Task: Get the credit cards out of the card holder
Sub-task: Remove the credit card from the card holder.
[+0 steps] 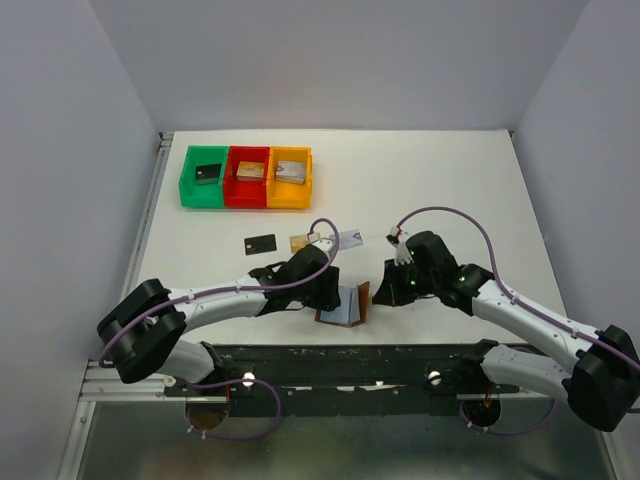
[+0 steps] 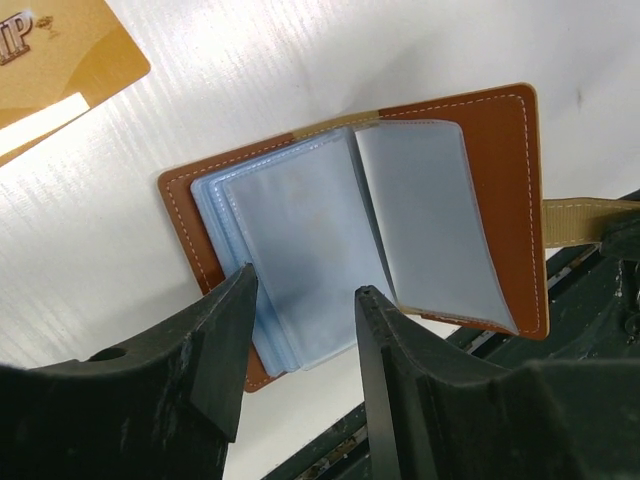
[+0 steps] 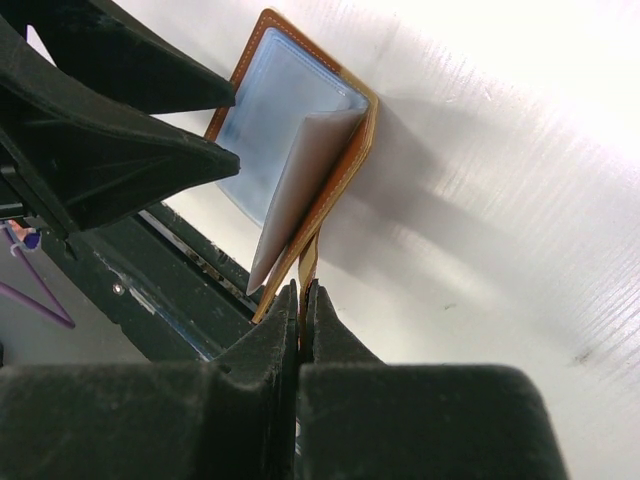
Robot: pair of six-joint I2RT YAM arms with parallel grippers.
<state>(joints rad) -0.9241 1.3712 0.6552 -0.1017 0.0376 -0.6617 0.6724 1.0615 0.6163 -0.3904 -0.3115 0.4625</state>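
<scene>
The holder lies open on the desk, close to the near edge and between the two arms. Its left cover rests flat on the desk. Its right cover stands raised, so the stack of pale blue sleeves is exposed from above.

The right pincer is clenched on the strap that extends from the raised cover. Probable purpose: this grasp anchors the holder and props the cover up, so the sleeves cannot fold shut or slide while the other arm works.

The left pincer is released and holds nothing. Its fingers straddle the lower edge of the sleeve stack, one on each side. One loose sleeve is fanned toward the raised cover. Probable purpose: the spread is set to close on a card edge or to page through the sleeves. Whether any sleeve holds a card cannot be told, because the sleeves are cloudy and no card edge protrudes.

Three cards lie flat on the desk just beyond the holder, in a row and apart from one another: a black card, a gold card and a silver card. This position puts them outside the area where the pincers work.

Farther back, three bins, green, red and orange, stand side by side, well apart from the holder. They appear to play no part in this step.
</scene>
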